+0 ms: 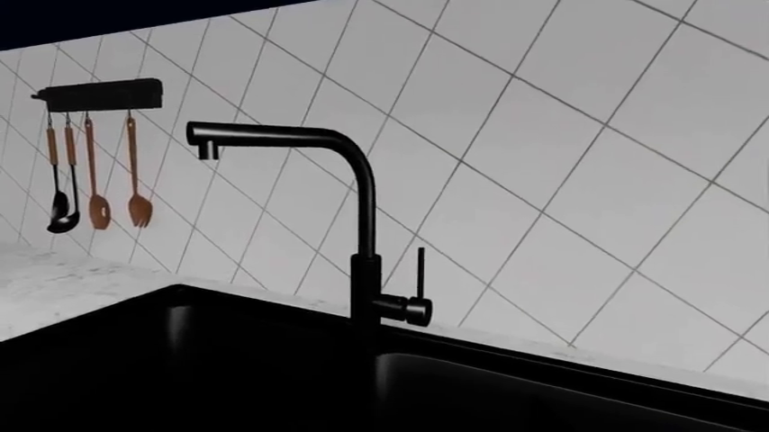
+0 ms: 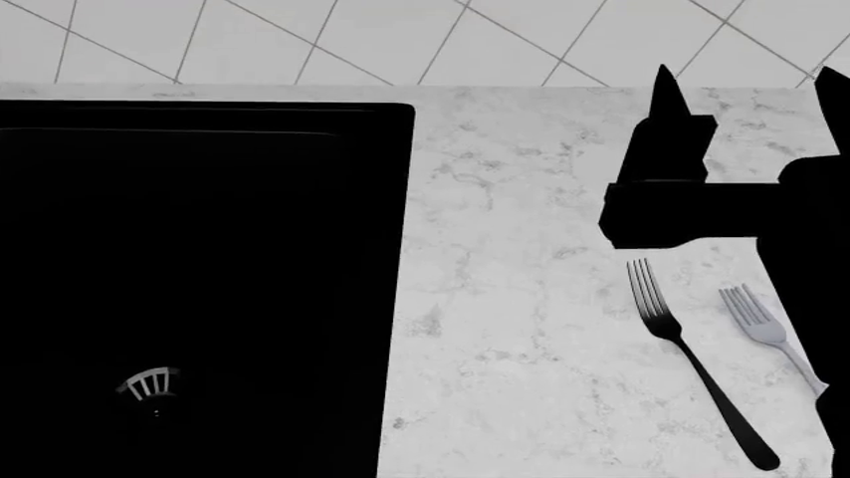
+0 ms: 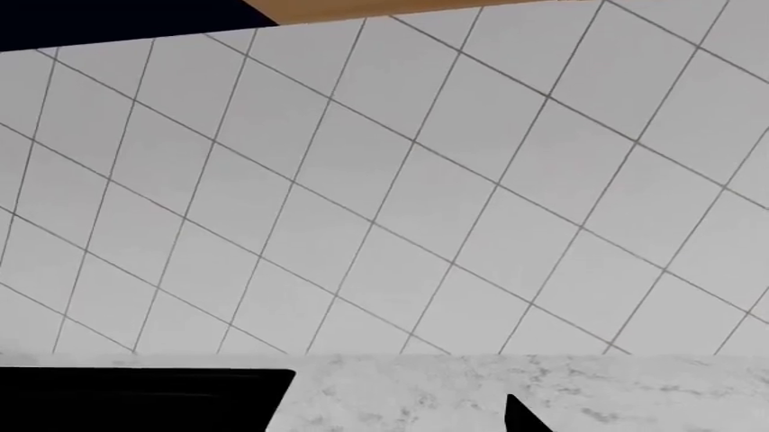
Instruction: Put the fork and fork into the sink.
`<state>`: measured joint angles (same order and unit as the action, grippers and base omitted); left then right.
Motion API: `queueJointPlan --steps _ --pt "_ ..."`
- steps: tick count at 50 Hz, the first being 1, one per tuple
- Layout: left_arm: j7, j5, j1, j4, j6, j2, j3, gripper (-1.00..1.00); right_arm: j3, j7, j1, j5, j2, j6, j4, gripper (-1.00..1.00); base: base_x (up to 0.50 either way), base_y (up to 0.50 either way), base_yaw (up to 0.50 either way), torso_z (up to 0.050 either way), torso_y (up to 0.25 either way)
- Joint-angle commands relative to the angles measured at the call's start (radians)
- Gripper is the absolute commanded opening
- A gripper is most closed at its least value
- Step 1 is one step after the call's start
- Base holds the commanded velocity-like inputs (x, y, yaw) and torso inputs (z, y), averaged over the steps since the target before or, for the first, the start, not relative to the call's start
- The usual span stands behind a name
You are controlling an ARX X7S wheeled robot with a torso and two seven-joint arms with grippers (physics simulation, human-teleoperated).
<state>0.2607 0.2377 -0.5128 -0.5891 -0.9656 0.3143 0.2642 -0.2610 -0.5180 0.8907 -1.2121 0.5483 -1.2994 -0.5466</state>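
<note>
Forks lie side by side on the pale marbled counter (image 2: pixel 531 299), well right of the sink (image 2: pixel 199 249): the longer dark fork (image 2: pixel 698 360) slants with its four tines toward the wall and its rounded handle end near the front edge, and the shorter silver-grey fork (image 2: pixel 767 329) sits just beside it, partly cut off by the arm at the right. The right gripper (image 2: pixel 743 85) hangs above the counter behind the forks' tines, its two black pointed fingers (image 2: pixel 664 95) standing clearly apart and holding nothing, touching neither fork. The left gripper is out of sight, so its fingers cannot be judged. The sink is a deep matte black rectangle with a small silvery slotted drain (image 2: pixel 149 383); a slim black angular faucet (image 1: pixel 360 225) rises behind it against white diagonal tiles (image 1: pixel 577 135).
</note>
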Motion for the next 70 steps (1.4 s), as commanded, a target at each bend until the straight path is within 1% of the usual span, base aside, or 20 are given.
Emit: queueJointPlan --steps 1,4,8,13,19,25,34,41,59,70 --pt "0.0 -0.002 0.01 0.011 0.013 0.005 -0.009 1.0 0.017 0.035 -0.025 0.022 0.031 0.011 0.036 1.0 0.0 0.0 0.0 0.0 0.0" --pt "0.0 0.0 0.012 0.013 0.013 0.003 -0.007 1.0 0.005 0.055 -0.042 0.008 0.035 0.01 0.074 1.0 0.0 0.0 0.0 0.0 0.0" --pt "-0.002 0.002 0.013 0.014 0.015 0.005 -0.009 1.0 0.053 0.091 -0.054 0.049 0.072 0.005 0.102 1.0 0.0 0.0 0.0 0.0 0.0" --pt "-0.002 0.004 0.017 0.019 0.021 0.005 -0.008 1.0 0.075 0.108 -0.074 0.074 0.088 0.01 0.128 1.0 0.0 0.0 0.0 0.0 0.0" --pt "-0.005 0.011 0.024 0.019 0.022 0.004 -0.003 1.0 0.059 0.109 -0.112 0.072 0.091 0.017 0.151 1.0 0.0 0.0 0.0 0.0 0.0" --pt "-0.009 0.02 0.03 0.012 0.026 0.0 0.005 1.0 0.055 0.147 -0.153 0.085 0.105 0.046 0.159 1.0 0.0 0.0 0.0 0.0 0.0" --pt "-0.009 0.024 0.029 0.017 0.035 -0.001 0.0 1.0 0.05 0.223 -0.229 0.127 0.104 0.122 0.22 1.0 0.0 0.0 0.0 0.0 0.0" --pt "-0.011 0.023 0.032 0.031 0.051 -0.001 -0.005 1.0 0.047 0.244 -0.261 0.154 0.095 0.16 0.264 1.0 0.0 0.0 0.0 0.0 0.0" --pt "-0.01 0.027 0.05 0.041 0.069 -0.001 0.001 1.0 0.077 0.266 -0.31 0.185 0.094 0.183 0.306 1.0 0.0 0.0 0.0 0.0 0.0" --pt "0.001 0.029 0.042 0.021 0.045 0.004 -0.01 1.0 0.103 0.287 -0.319 0.192 0.096 0.18 0.339 1.0 0.0 0.0 0.0 0.0 0.0"
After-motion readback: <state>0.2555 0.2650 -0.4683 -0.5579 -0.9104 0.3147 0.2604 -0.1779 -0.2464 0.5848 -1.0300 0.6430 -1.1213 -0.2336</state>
